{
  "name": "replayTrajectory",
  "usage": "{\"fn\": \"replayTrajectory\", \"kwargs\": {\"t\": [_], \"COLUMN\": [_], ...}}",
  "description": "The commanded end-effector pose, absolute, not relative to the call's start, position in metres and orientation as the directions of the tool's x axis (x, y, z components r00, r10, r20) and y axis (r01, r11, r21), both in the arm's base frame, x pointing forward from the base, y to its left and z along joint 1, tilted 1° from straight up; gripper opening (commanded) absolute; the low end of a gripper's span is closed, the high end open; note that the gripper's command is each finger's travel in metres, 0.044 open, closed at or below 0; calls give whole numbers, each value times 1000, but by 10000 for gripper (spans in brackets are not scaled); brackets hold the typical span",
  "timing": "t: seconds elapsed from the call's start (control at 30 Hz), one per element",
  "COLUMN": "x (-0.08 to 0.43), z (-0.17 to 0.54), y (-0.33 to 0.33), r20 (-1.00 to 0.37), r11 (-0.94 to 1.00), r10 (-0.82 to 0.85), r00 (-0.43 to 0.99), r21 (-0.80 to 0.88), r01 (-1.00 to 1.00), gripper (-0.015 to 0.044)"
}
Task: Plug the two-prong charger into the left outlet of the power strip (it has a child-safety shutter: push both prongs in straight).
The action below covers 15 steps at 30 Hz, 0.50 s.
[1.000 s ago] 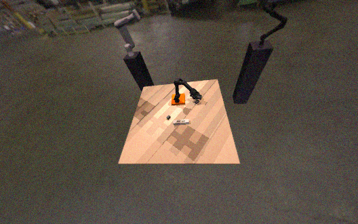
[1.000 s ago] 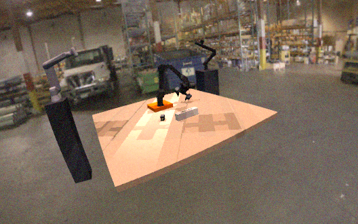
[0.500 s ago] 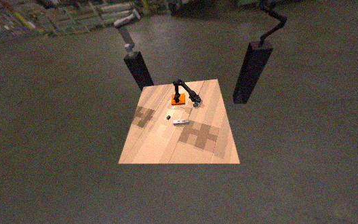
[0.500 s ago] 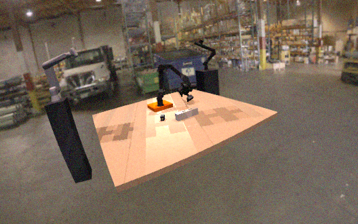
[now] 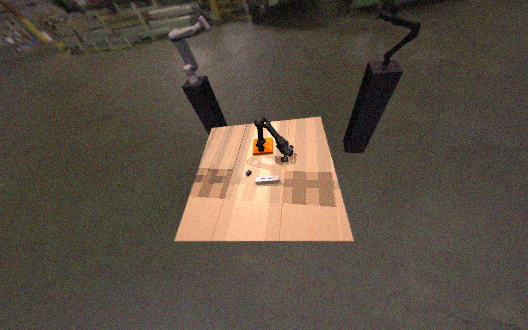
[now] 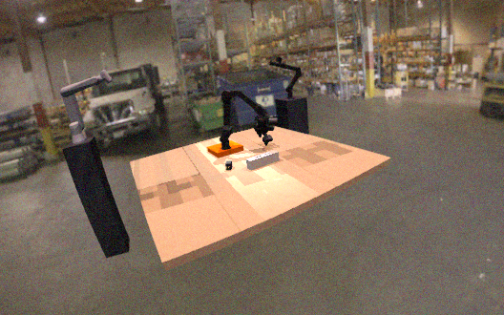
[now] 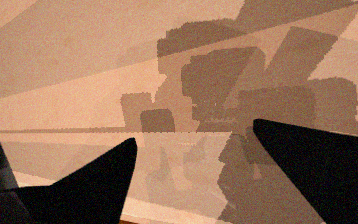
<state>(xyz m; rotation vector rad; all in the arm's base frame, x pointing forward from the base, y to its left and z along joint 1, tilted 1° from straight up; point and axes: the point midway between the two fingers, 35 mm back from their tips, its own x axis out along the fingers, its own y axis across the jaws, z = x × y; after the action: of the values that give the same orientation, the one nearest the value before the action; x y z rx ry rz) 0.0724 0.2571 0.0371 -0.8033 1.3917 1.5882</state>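
On the counter [image 5: 251, 222] [image 6: 259, 200], one small dark charger [image 5: 248, 173] [image 6: 228, 165] and one white power strip [image 5: 267, 180] [image 6: 262, 160] are lying. Three robot arms are standing in total, and two dark pedestals [image 5: 373, 105] [image 6: 97, 200] are carrying two of them.

The top view looks steeply down from high and far over the wooden table [image 5: 251, 220] [image 6: 201, 224] [image 7: 56, 85]; the exterior view looks obliquely across it from a raised corner, sharing the whole tabletop; the wrist view faces its surface up close
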Motion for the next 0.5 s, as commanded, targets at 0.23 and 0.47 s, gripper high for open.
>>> {"fn": "replayTrajectory", "kwargs": {"t": [0.23,0.47], "x": [113,138], "z": [39,41], "y": [244,232], "r20": [-907,-920], "r11": [192,323], "r10": [211,223], "r00": [-364,-321], "r21": [404,381], "r01": [-895,-867], "gripper": [440,440]}}
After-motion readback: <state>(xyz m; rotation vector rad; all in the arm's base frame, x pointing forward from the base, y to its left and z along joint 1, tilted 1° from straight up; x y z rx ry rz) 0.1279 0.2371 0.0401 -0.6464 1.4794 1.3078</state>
